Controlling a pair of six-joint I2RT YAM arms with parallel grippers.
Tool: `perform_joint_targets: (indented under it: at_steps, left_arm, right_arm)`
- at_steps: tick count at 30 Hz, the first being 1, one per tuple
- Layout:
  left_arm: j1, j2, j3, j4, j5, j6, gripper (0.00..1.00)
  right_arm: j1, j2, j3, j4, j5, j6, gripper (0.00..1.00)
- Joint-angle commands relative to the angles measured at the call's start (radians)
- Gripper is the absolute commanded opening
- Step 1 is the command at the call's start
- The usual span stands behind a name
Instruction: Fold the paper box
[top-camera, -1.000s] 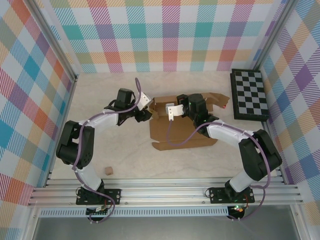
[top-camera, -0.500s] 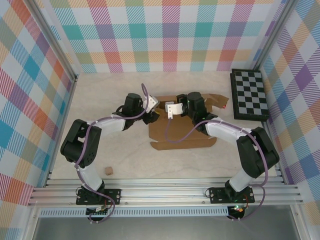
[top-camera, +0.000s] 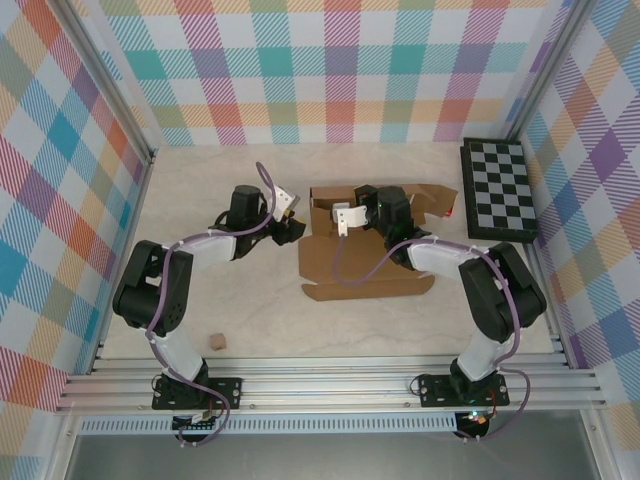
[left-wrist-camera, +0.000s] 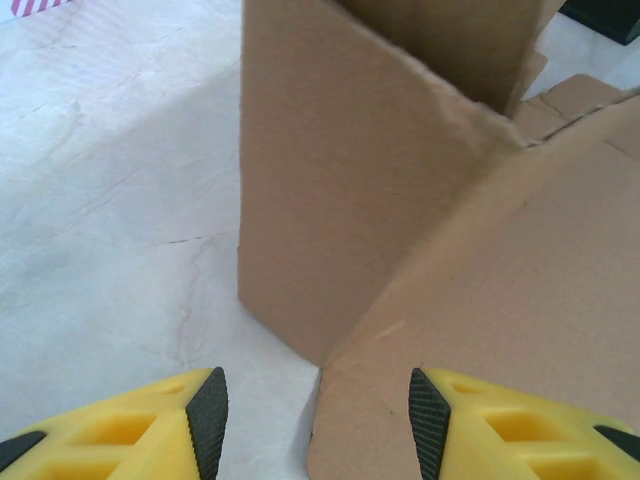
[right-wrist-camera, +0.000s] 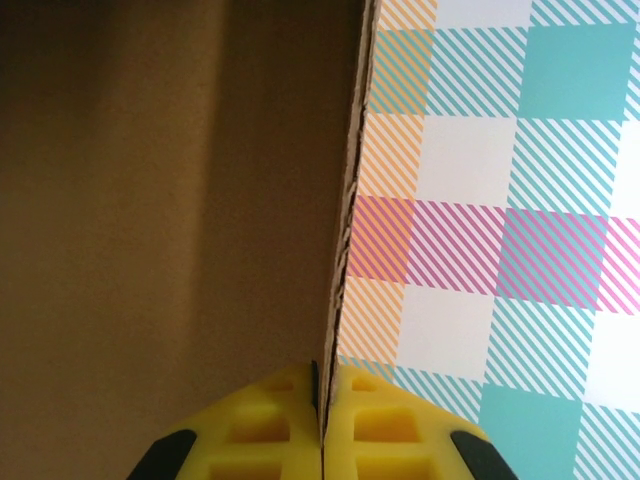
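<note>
The paper box (top-camera: 365, 262) is a brown cardboard sheet lying mid-table, with a flap (top-camera: 333, 195) standing up along its far left side. My right gripper (top-camera: 336, 213) is shut on that flap; in the right wrist view its yellow fingers (right-wrist-camera: 290, 425) pinch the flap's thin edge (right-wrist-camera: 345, 240). My left gripper (top-camera: 298, 232) sits open at the sheet's left corner. In the left wrist view the corner of the flat panel (left-wrist-camera: 480, 300) lies between the black pads (left-wrist-camera: 208, 418) without touching them, and the upright flap (left-wrist-camera: 340, 190) stands just beyond.
A black-and-white checkered board (top-camera: 503, 188) lies at the right wall. A tiny tan cube (top-camera: 216, 341) rests near the front left. Plaid walls close in the left, back and right. Bare pale tabletop (top-camera: 200, 170) stretches left of the box.
My left gripper pushed in against the box's left corner, then drew back a little to the left. The flap held by my right gripper now leans a little further back.
</note>
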Motion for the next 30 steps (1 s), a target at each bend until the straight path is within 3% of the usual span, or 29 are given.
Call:
perform_joint_targets:
  at_steps: [1, 11, 15, 21, 27, 30]
  left_arm:
    - [-0.027, 0.023, 0.037, 0.020, 0.052, -0.011, 0.55]
    - [-0.112, 0.107, 0.052, 0.207, -0.161, -0.108, 0.60]
    - [-0.132, 0.132, 0.052, 0.291, -0.327, -0.151, 0.61]
    - [-0.148, 0.146, 0.041, 0.400, -0.475, -0.241, 0.60]
    - [-0.178, 0.157, 0.052, 0.449, -0.517, -0.336, 0.56]
    - [-0.219, 0.173, 0.090, 0.405, -0.616, -0.352, 0.42]
  right_arm:
    - [-0.004, 0.026, -0.037, -0.080, 0.010, -0.048, 0.00]
    - [-0.001, 0.025, -0.059, -0.071, 0.019, -0.068, 0.00]
    - [0.009, 0.010, -0.069, -0.077, 0.020, -0.055, 0.00]
    - [0.022, 0.002, -0.083, -0.079, 0.032, -0.036, 0.00]
    - [0.040, -0.011, -0.102, -0.087, 0.047, -0.011, 0.00]
    - [0.056, -0.019, -0.094, -0.100, 0.070, 0.005, 0.00]
